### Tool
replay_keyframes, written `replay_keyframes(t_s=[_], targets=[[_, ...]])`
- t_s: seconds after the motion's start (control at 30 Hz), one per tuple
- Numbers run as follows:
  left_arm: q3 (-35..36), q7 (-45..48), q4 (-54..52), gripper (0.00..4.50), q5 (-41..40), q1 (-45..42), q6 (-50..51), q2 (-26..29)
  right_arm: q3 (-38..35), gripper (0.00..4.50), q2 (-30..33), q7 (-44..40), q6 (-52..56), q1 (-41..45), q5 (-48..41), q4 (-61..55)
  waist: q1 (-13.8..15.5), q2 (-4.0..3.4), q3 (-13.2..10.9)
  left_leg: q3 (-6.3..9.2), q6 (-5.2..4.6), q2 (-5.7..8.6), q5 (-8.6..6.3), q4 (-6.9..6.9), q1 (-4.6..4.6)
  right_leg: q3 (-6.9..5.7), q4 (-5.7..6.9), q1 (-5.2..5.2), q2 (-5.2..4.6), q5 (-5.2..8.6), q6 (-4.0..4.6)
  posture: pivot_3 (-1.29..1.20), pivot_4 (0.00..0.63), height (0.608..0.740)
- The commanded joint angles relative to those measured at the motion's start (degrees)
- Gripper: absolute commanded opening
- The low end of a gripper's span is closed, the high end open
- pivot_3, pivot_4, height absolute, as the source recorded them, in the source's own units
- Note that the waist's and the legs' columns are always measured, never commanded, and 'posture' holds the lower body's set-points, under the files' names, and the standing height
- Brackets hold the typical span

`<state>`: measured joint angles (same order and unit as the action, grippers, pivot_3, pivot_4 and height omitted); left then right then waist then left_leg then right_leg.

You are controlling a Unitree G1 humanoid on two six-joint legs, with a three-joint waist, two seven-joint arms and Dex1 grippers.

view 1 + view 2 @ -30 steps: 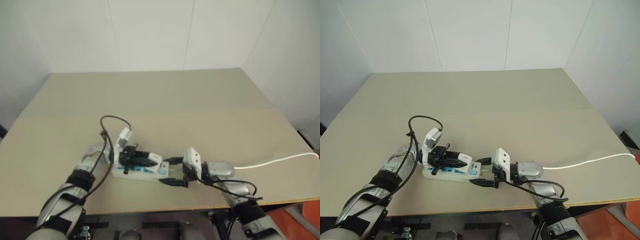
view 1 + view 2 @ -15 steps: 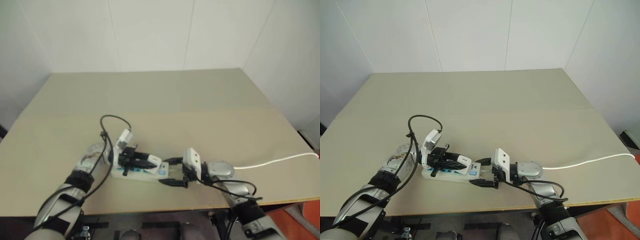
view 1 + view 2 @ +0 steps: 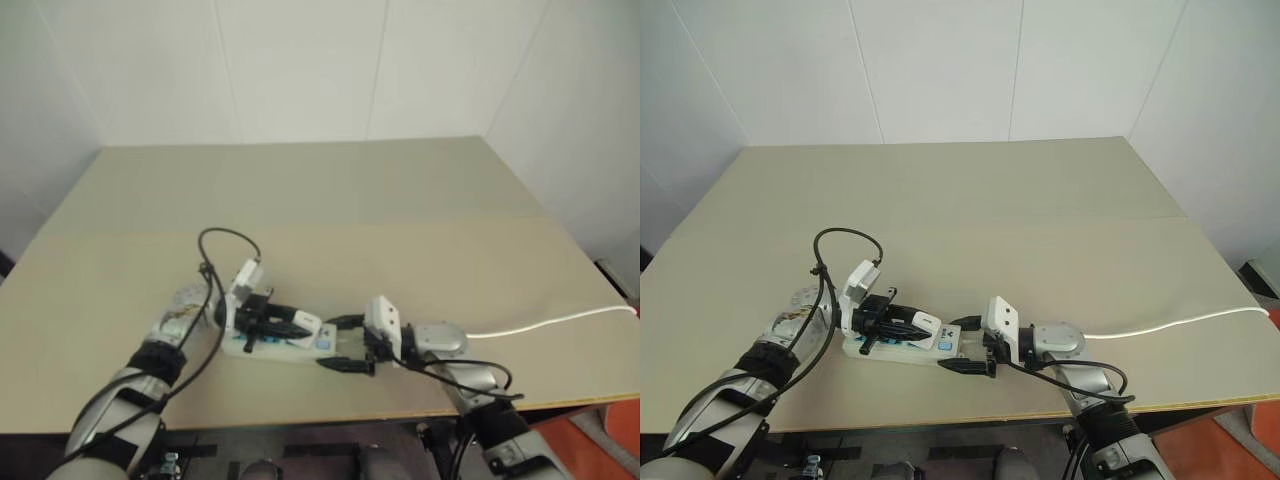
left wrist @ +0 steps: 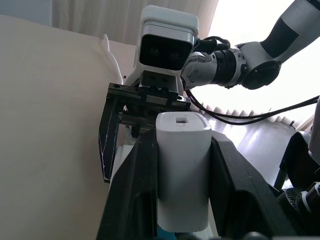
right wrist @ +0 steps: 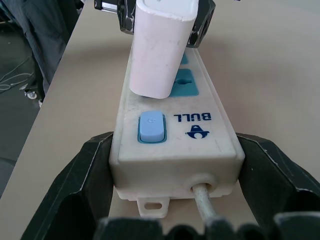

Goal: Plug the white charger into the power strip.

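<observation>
The power strip (image 3: 902, 349) lies flat near the table's front edge, a white bar with blue socket faces and a blue switch (image 5: 151, 126). My right gripper (image 3: 965, 345) is closed on its switch end, a black finger (image 5: 87, 170) pressed to each side. My left gripper (image 3: 910, 328) is shut on the white charger (image 4: 182, 170), holding it by its sides. The charger (image 5: 160, 50) leans over the strip, its lower end meeting the socket face just behind the switch. Whether its prongs are in the socket is hidden.
The strip's thin white cord (image 3: 1180, 322) runs off to the table's right edge. A black cable loop (image 3: 845, 240) arches over my left wrist. The beige table (image 3: 1020, 200) stretches back to white walls; its front edge lies just under both hands.
My left wrist has rolled slightly, tipping its white module and the charger a little lower over the strip. The right gripper and the strip have stayed put.
</observation>
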<state>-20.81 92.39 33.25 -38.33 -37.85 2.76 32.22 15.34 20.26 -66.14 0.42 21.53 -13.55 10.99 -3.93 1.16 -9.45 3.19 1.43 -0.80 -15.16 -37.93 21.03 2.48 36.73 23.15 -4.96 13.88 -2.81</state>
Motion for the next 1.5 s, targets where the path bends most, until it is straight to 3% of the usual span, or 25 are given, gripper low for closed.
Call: replay_keyframes(t_s=[0.03,0.57,1.2,1.5], targets=[[0.3,0.1,1.4,0.99,1.6,1.2,-0.7,3.6,-0.8,3.41,0.2,-0.9,-0.8,0.9,-0.9,-1.2,0.0,0.0,0.0,0.0,0.0,0.0,0.0,0.0,0.0,0.0,0.0,0.0,0.0,0.0,0.0,0.0,0.15,0.74],[1.5,0.1,0.6,0.99,1.3,2.9,-3.0,6.6,-0.6,3.41,0.2,-1.2,-1.1,1.3,-1.2,-0.9,0.0,0.0,0.0,0.0,-0.01,0.0,-0.01,0.0,0.01,0.0,0.0,0.0,0.0,0.0,0.0,0.0,0.15,0.74],[6.9,0.1,2.4,0.99,4.0,7.9,-9.6,4.8,-1.7,3.41,-0.9,-1.2,0.0,2.3,-3.1,0.8,0.1,-0.02,0.0,-0.01,-0.03,-0.01,-0.02,0.0,-0.02,0.0,0.0,0.0,0.0,0.0,0.0,0.0,0.15,0.74],[8.0,0.1,3.4,0.99,4.3,9.6,-6.8,4.5,-1.9,3.41,-1.0,-0.9,-0.2,2.2,-3.2,0.6,0.1,-0.04,0.0,-0.01,-0.03,-0.01,-0.02,0.0,-0.08,0.0,0.0,-0.04,0.0,0.0,0.0,0.0,0.15,0.74]])
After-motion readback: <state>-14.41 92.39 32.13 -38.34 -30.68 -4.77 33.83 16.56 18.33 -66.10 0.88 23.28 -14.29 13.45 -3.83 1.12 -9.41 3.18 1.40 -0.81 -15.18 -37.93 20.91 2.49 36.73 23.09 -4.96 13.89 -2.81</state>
